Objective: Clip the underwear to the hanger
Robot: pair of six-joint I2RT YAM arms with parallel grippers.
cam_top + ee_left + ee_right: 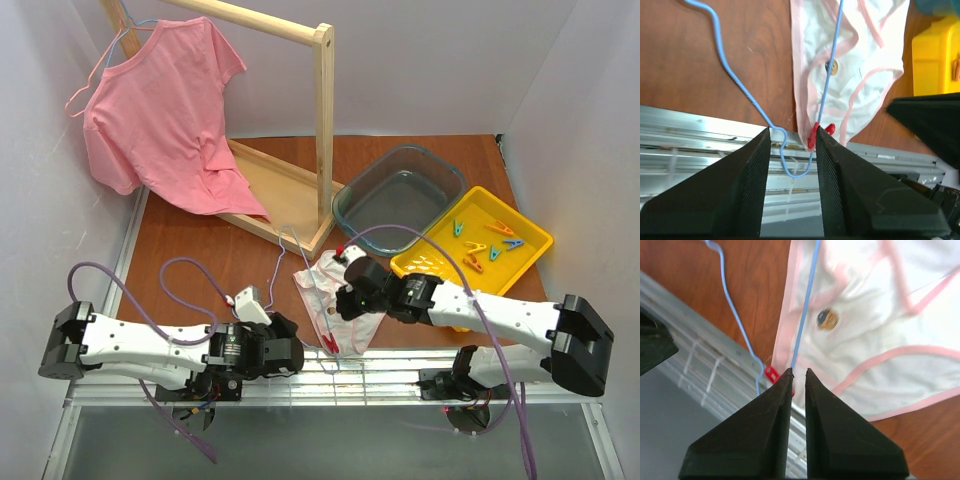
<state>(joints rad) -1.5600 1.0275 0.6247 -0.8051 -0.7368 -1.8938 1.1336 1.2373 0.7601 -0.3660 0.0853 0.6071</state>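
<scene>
White, pink-trimmed underwear (860,60) lies flat on the brown bench (200,250) near its front edge, between the two arms. The light-blue wire hanger (806,300) is laid over it, and one wire crosses the fabric beside a small round emblem. A red clip (812,136) bites the lower corner of the underwear where that wire passes, just above the metal rail at the bench edge. The left gripper (793,132) stands spread, its fingers apart on either side of the hanger's curved end and not touching it. The right gripper (798,372) is pressed nearly together, with nothing between its tips, over the edge of the garment. Farther back sit a yellow tray (530,240) holding coloured pegs, a glass dish (345,205), and a pink T-shirt (160,110) hung on a wooden rail stand (323,130).
</scene>
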